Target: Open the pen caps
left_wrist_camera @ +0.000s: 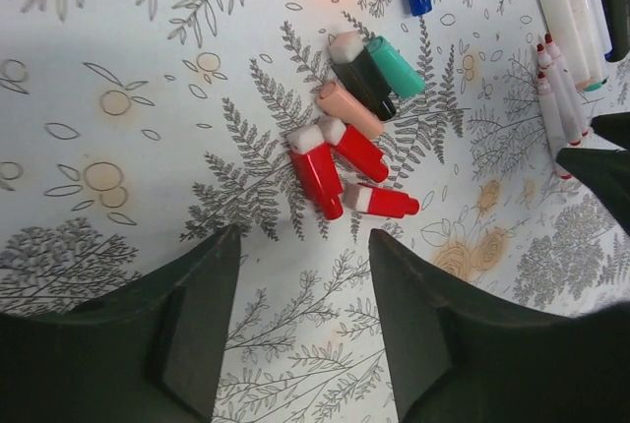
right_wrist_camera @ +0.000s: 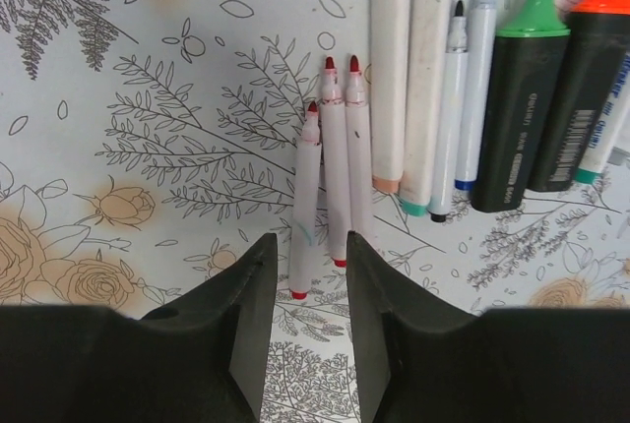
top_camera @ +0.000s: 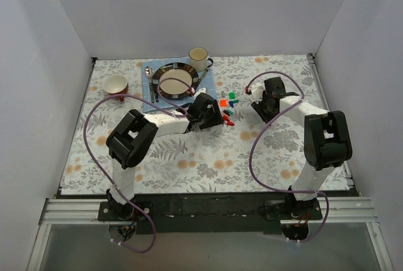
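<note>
bright, even, diffuse light with soft faint shadows; wrist views sharp, near jaws slightly blurred.

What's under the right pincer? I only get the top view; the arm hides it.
Observer: Three thin red pens, uncapped, side by side; right pincer open over their near ends.
Operator: Other one holding anything?
Observer: No: left pincer open and empty; loose caps lie just ahead, three of them red.
Operator: Any pens capped?
Observer: The green marker is bare-tipped; two white barrels run out of frame, can't tell.
</note>
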